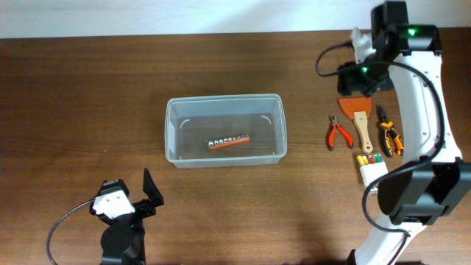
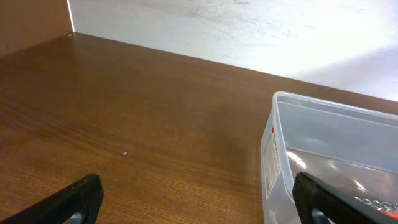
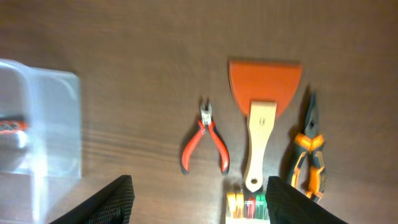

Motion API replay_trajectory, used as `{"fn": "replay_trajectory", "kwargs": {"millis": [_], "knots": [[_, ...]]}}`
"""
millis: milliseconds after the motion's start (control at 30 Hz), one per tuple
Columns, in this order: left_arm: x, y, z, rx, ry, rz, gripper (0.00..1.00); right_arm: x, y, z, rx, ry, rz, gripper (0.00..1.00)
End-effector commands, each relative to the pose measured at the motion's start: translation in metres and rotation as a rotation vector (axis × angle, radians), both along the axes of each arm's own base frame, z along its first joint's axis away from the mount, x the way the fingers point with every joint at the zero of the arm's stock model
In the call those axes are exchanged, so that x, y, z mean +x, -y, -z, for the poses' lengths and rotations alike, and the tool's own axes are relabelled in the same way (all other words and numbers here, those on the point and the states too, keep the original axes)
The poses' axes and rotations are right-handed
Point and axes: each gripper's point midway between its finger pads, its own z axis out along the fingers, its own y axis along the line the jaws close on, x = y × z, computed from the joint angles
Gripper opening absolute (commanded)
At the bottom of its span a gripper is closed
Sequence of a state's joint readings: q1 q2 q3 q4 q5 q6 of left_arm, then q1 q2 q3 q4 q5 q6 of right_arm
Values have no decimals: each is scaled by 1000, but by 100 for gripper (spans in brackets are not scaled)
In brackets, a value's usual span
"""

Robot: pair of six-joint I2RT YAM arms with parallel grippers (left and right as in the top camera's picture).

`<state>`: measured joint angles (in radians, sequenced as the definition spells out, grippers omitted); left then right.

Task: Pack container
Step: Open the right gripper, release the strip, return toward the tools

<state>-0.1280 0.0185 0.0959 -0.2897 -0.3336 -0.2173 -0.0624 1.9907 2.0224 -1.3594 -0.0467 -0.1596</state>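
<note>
- Container (image 1: 224, 98): clear rectangular tub, upright and open-topped, around the middle of the wooden table (image 1: 73, 110), long sides running left to right.
- Inside the container: one orange bit rail (image 1: 229, 142) carrying a row of small silver pieces. It lies flat on the floor of the tub, slightly slanted, a little right of centre.
- Right of the container, well apart from it: a group of hand tools on the table.
- Nearest the container in that group: red-handled cutters (image 1: 338, 133), tips pointing away from the robot.
- One step further from the container: orange scraper (image 1: 356, 118) with a pale wooden handle, blade at the far end, handle towards the robot.
- Furthest from the container: orange-and-black pliers (image 1: 389, 135), just beside the scraper, nose pointing away.
- Small clear case of coloured bits (image 1: 370, 165): also right of the container, on the near side of the scraper handle, close to its end. Whether the two touch cannot be told.
- Right gripper (image 3: 202, 202): held above the table right of the container, over the tool group. Its two fingers are spread wide with nothing between them. The wrist view takes in the cutters, scraper and pliers, with the container's corner at the left edge.
- Left gripper (image 2: 198, 202): raised above the table, off the container's near left corner, apart from it. Fingers are wide apart and hold nothing. The left wrist view has the container's wall beside the right finger.
</note>
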Motion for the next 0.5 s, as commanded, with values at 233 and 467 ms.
{"fn": "replay_trajectory", "kwargs": {"millis": [233,467], "knots": [[0,0,0,9,0,1,99,-33,-8,105,50,-162,46,46],[0,0,0,9,0,1,99,-49,-10,146,57,-195,102,41]]}}
